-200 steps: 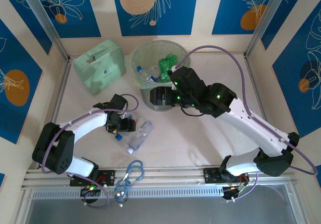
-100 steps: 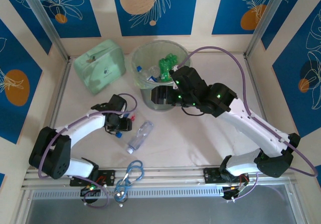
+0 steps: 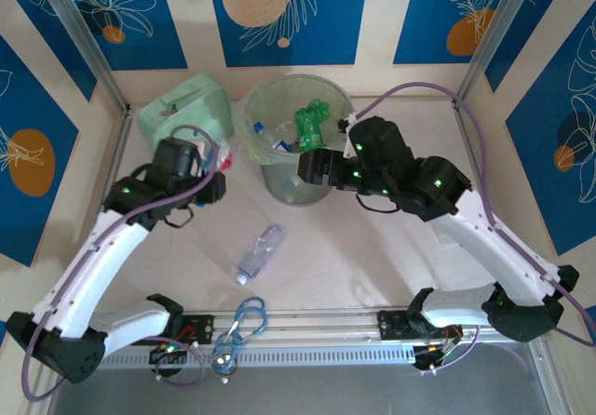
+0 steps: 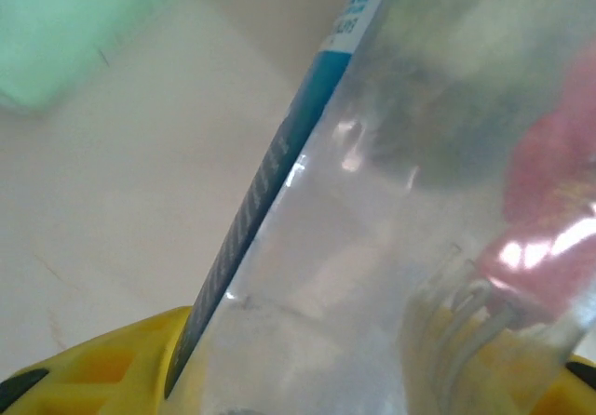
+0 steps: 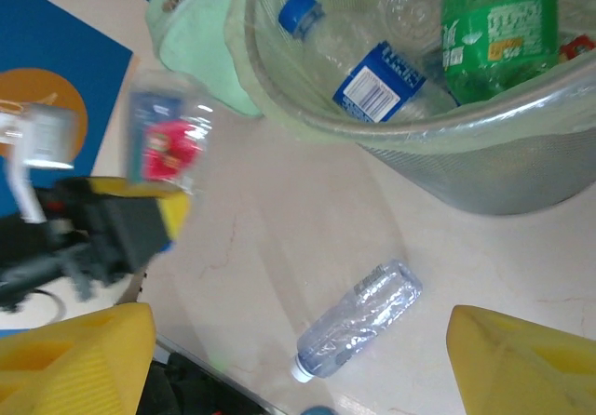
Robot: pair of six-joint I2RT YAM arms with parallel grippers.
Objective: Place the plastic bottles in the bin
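My left gripper [image 3: 216, 160] is raised left of the bin [image 3: 277, 182] and shut on a clear plastic bottle [image 3: 224, 157] with a blue and pink label. That bottle [image 4: 391, 201] sits between the yellow fingers [image 4: 102, 368] in the left wrist view. Another clear bottle [image 3: 259, 253] lies on its side on the table, also visible as the lying bottle [image 5: 358, 320] below my right gripper [image 5: 298, 368], which is open and empty. My right gripper [image 3: 307, 168] hovers by the bin's near wall. Inside the bin [image 5: 484, 168] are a green bottle [image 5: 494, 24] and a blue-capped clear one [image 5: 363, 61].
A mint-green zip case [image 3: 186, 110] lies behind the left gripper, close to the bin. A looped blue cord with a metal end rests near the front rail. Patterned walls and metal posts close in the table on three sides.
The left arm shut on a bottle low on the table, then lifted it up and back to beside the bin. The right gripper drew slightly right.
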